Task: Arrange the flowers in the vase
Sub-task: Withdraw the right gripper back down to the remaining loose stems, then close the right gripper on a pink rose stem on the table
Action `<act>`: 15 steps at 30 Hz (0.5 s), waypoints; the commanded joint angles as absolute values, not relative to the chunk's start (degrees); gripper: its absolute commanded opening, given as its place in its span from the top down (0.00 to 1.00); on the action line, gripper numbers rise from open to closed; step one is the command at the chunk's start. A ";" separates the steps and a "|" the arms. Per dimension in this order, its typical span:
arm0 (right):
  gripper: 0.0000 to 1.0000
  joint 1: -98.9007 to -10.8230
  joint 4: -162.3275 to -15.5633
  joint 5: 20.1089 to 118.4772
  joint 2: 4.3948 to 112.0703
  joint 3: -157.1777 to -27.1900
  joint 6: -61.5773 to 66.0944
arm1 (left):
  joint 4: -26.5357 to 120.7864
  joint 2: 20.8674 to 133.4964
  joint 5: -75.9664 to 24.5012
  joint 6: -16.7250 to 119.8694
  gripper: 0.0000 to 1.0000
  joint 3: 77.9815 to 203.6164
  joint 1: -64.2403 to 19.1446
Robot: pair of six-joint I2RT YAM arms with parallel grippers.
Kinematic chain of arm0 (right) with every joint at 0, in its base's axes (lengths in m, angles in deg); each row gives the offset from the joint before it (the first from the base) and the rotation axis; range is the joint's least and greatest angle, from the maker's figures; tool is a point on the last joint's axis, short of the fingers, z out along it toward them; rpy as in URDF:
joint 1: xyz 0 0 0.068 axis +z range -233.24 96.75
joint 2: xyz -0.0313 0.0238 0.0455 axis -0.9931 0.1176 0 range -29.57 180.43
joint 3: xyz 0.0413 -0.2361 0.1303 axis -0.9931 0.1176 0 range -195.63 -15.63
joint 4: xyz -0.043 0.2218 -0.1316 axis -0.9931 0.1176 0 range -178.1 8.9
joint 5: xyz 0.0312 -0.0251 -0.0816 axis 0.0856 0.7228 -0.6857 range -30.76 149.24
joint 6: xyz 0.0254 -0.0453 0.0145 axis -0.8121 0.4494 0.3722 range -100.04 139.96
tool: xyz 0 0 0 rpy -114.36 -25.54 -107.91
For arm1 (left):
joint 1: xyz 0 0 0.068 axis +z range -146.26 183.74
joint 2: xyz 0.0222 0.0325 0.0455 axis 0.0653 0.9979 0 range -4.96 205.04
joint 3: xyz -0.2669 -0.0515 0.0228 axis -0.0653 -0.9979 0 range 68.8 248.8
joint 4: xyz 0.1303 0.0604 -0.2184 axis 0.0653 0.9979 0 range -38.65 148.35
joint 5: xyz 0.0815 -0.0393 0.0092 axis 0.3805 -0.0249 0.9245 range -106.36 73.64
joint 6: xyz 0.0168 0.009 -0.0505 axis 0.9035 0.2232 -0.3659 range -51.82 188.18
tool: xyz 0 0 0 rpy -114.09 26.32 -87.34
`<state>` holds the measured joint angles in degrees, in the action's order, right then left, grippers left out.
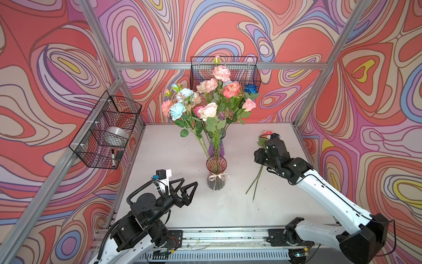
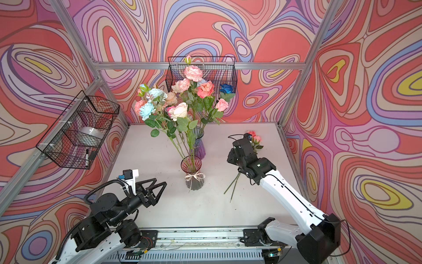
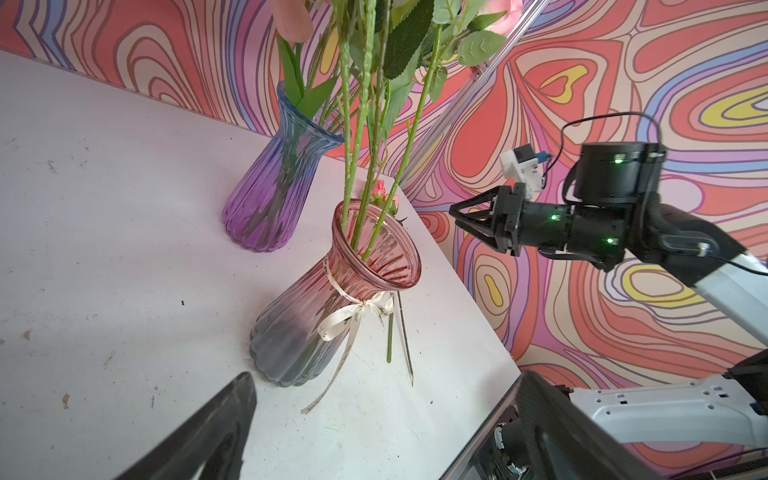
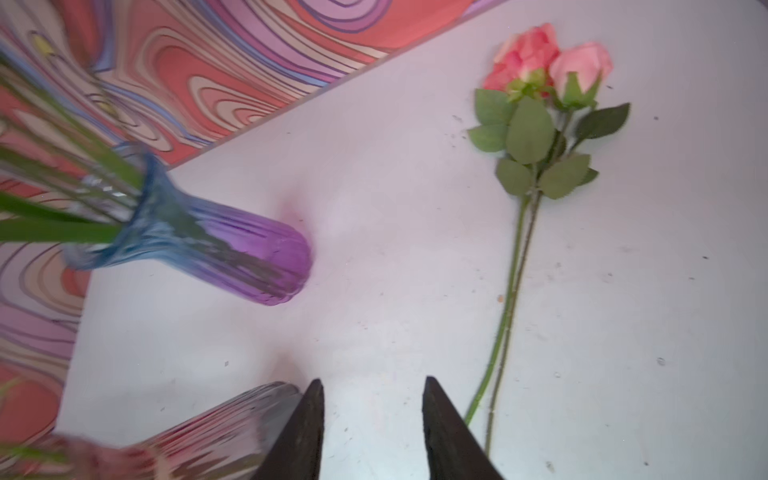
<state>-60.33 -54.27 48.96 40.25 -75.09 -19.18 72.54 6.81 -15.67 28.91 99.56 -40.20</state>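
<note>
Nearest the lens, the left gripper is hovering over the near-left of the white table. Its jaws are spreading wide and gripping nothing, well clear of the flowers.

Two glass vases are standing mid-table. One is a pink vase tied with a cream ribbon. Just beyond it is a purple vase with a blue neck. Both are holding leafy flowers, their stems crossing too thickly for a sure count per vase. One dark blue rose and two large pale blue blooms are showing among the pinks, peaches and creams.

Two loose roses, one pink and one coral, are lying flat on the right of the table with their blooms toward the far wall. The right gripper is hanging above them, jaws standing partly apart with nothing between. In the right wrist view, both stems are running just outside the gap, beside one finger.

Two wire baskets are hanging on the walls. The far basket is sitting behind the bouquet. The left basket is carrying a white round object and a black marker.
</note>
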 commanded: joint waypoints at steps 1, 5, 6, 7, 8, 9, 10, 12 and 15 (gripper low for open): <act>0.66 -66.59 -57.94 54.22 44.57 -72.28 -19.98 | 73.29 6.33 -15.71 28.54 0.00 99.56 -40.47; 0.69 -72.15 -61.01 55.72 52.64 -70.70 -19.92 | 73.78 5.60 -15.47 28.38 0.00 99.56 -40.47; 0.70 -72.69 -61.11 55.13 54.49 -70.57 -19.79 | 74.05 5.42 -15.51 28.35 0.00 99.60 -40.47; 0.70 -72.95 -61.35 54.48 55.90 -70.33 -19.67 | 74.25 5.29 -15.44 28.36 0.00 99.56 -40.45; 0.69 -73.19 -61.71 53.68 57.33 -70.02 -19.69 | 74.52 5.05 -15.39 28.33 0.00 99.56 -40.46; 0.70 -73.60 -62.61 53.46 58.32 -69.45 -19.83 | 74.67 4.69 -15.23 28.34 0.00 99.55 -40.47; 0.70 -73.98 -63.66 53.53 59.00 -68.96 -19.97 | 74.66 4.47 -15.09 28.33 0.00 99.32 -40.47; 0.70 -74.62 -65.50 53.80 60.52 -68.54 -20.03 | 74.69 4.01 -14.87 28.35 0.00 99.17 -40.47; 0.69 -74.98 -66.71 53.46 63.10 -69.86 -19.60 | 74.69 4.01 -14.82 28.51 0.00 99.05 -40.47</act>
